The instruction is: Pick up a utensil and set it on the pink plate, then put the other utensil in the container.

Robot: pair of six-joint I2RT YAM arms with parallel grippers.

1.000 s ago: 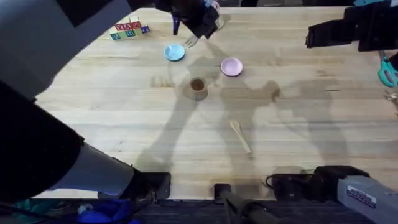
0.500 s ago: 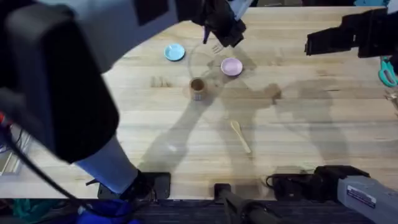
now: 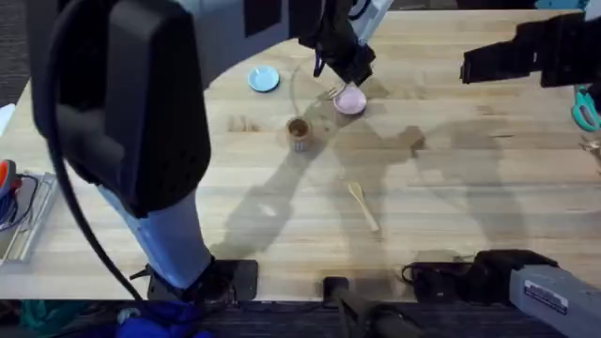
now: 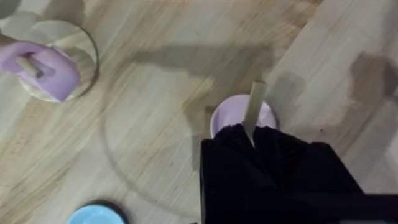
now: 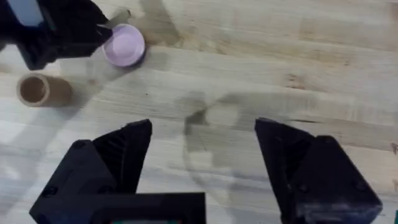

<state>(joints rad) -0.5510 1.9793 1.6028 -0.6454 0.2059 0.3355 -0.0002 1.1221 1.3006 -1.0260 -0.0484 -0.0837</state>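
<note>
On the wooden tabletop, farthest left of the small things, lies the light blue plate, well clear of the rest. Right of it and nearer the arms' bases stands the wooden cup, upright, its dark inside showing; the right wrist view catches it too, beside the pink plate. Next comes the left gripper, reaching across from the large dark arm, hanging just over the far edge of the pink plate. Its jaws are clamped on the wooden fork, whose tines poke out toward the blue plate's side in the overhead view; in the left wrist view the fork's handle rises from between the black fingers and crosses over the plate's pale pink surface. Whether the fork touches the plate cannot be told. Nearer the bases, a little right of the cup, the wooden spoon lies flat on bare wood, bowl toward the plates, handle slanting toward the lower right. Far right, the right gripper hovers above bare tabletop, its jaws wide apart and holding nothing.
</note>
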